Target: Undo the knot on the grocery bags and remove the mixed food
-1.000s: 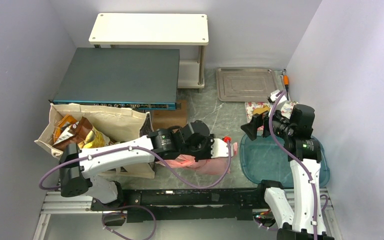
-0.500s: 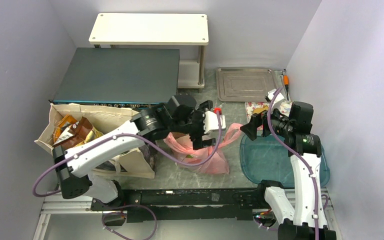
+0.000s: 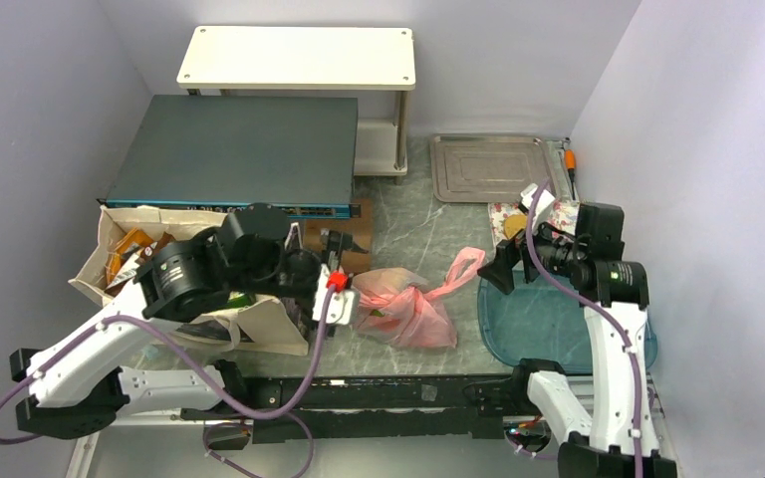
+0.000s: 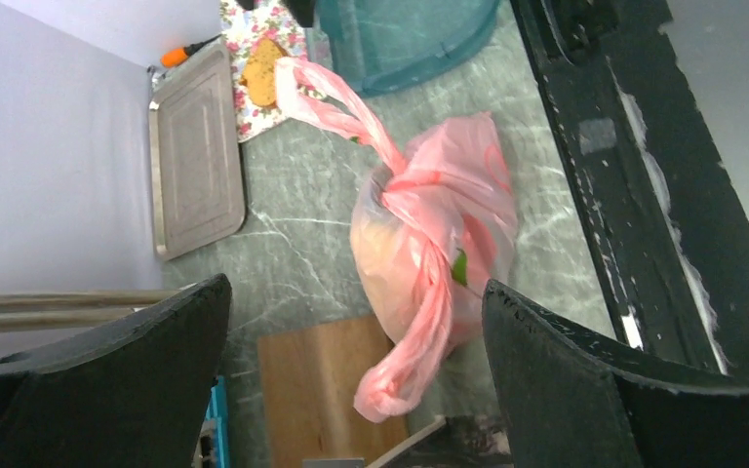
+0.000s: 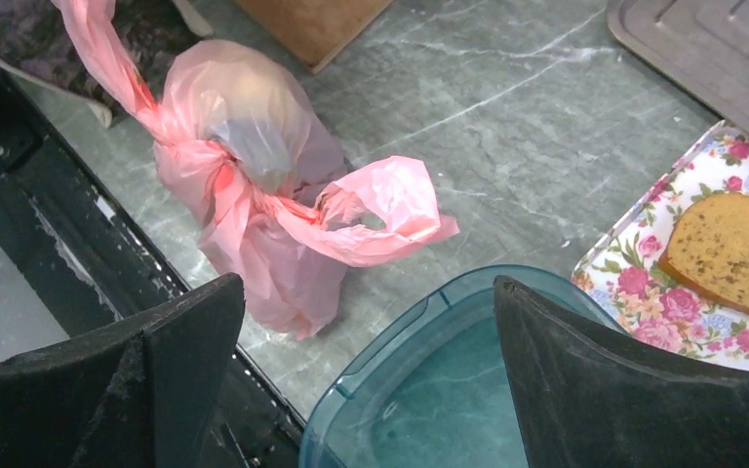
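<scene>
Left wrist view — left tool (image 4: 356, 288) wide, empty, angled down at pink bag (image 4: 434, 239), right tool (image 5: 368, 283) wide, hovering nearby

A white two-tier shelf (image 3: 297, 57) stands at the back of the grey marbled bench (image 3: 413, 214). Just in front of it is a dark flat slab (image 3: 234, 149) with a blue near edge, and a brown board (image 3: 344, 239) lies at the slab's near right corner. To the right lies a metal tray (image 3: 493, 167) with an orange-handled stick (image 3: 570, 159) beside it, then nearer, a flowered plate (image 5: 663, 302) carrying a brown bread slice (image 5: 727, 252), just beside a clear teal tub (image 5: 419, 390).
</scene>
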Tool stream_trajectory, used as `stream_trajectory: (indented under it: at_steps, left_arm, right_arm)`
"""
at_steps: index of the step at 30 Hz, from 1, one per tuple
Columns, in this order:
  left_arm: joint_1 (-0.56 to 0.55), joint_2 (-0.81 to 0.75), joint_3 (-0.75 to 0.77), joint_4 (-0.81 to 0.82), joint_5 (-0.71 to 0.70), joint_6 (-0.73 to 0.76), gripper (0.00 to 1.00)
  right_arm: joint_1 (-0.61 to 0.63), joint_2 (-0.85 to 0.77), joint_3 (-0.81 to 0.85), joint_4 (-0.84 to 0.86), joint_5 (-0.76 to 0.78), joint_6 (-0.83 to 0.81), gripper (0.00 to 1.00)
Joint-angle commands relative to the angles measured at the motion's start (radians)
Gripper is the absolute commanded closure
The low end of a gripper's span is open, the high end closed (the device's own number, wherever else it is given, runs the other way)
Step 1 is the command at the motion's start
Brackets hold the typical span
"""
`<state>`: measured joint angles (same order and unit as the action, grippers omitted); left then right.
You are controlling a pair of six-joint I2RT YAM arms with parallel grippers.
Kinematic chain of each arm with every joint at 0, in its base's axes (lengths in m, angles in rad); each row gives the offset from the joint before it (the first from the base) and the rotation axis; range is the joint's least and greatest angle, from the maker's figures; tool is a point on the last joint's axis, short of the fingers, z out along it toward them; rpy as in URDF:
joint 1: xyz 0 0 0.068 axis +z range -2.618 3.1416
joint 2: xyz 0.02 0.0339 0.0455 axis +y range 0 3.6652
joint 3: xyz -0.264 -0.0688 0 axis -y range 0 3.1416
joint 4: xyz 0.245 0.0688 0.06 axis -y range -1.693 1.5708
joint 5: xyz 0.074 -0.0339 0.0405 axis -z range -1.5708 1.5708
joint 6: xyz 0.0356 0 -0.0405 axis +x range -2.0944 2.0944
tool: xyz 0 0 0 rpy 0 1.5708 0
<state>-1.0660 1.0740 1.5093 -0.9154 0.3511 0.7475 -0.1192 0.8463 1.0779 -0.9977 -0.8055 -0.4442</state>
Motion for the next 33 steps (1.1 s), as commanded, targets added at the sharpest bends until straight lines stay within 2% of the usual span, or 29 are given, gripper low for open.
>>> stream_trajectory:
  at_steps: [1,4,6,10,12,17,25,30,33]
  left_arm:
    - [-0.04,-0.053,-0.115,-0.052,0.0,0.151,0.01]
    - [-0.091,-0.103,-0.265,0.025,-0.044,0.18,0.01]
    - [-0.101,-0.121,-0.343,0.113,-0.033,0.145,0.01]
    - [-0.13,-0.102,-0.397,0.236,-0.015,0.051,0.07]
    - [-0.147,-0.109,-0.426,0.282,-0.036,0.034,0.1]
    - [-0.209,-0.194,-0.569,0.387,-0.079,0.081,0.09]
    - [-0.226,-0.129,-0.573,0.449,-0.17,0.077,0.1]
    - [-0.226,-0.133,-0.605,0.473,-0.196,0.056,0.1]
    - [-0.226,-0.148,-0.635,0.469,-0.231,0.055,0.1]
  right_arm:
    - [0.063,0.115,0.081,-0.031,0.057,-0.081,0.0]
    - [0.171,0.211,0.107,-0.061,0.083,-0.158,0.0]
    - [0.244,0.24,0.105,-0.055,0.105,-0.202,0.0]
    - [0.386,0.276,0.116,-0.003,0.183,-0.231,0.0]
    - [0.45,0.313,0.137,0.03,0.225,-0.206,0.0]
    - [0.535,0.427,0.23,0.096,0.197,-0.116,0.0]
    - [0.693,0.542,0.248,0.171,0.196,0.015,0.04]
    - [0.729,0.587,0.192,0.23,0.22,0.051,0.06]
    - [0.732,0.627,0.176,0.223,0.229,0.048,0.13]
